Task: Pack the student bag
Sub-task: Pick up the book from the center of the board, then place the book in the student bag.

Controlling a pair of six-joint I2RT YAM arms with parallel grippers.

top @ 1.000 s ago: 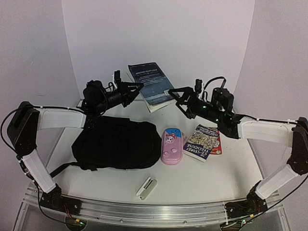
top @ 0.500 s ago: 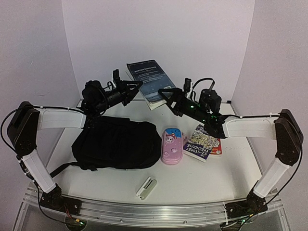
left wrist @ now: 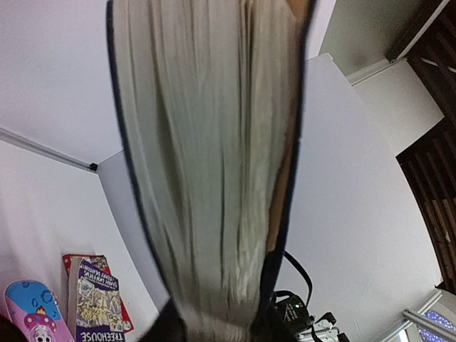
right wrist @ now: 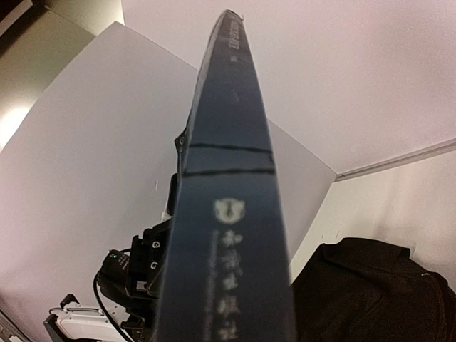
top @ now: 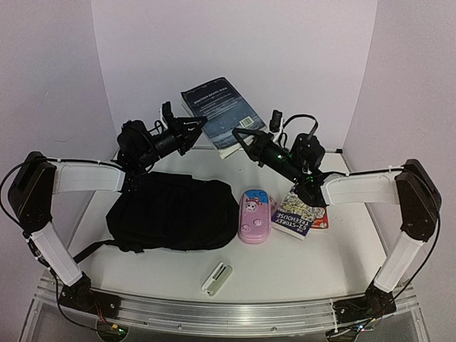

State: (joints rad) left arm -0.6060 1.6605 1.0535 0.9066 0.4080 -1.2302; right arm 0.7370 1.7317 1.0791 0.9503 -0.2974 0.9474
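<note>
Student bag (top: 174,210) flat on table (top: 285,263), contents hidden | left fingers (top: 187,132), right fingers (top: 245,137): both clamped on blue book (top: 219,110) aloft

— How's the light?
— Soft and even, and the white table (top: 299,263) is bright with only faint shadows.
— Sharp?
— From above, fairly, though the black backpack (top: 171,210) loses detail. Both wrist views bend at the edges, and the book (left wrist: 206,164) blurs up close.
</note>
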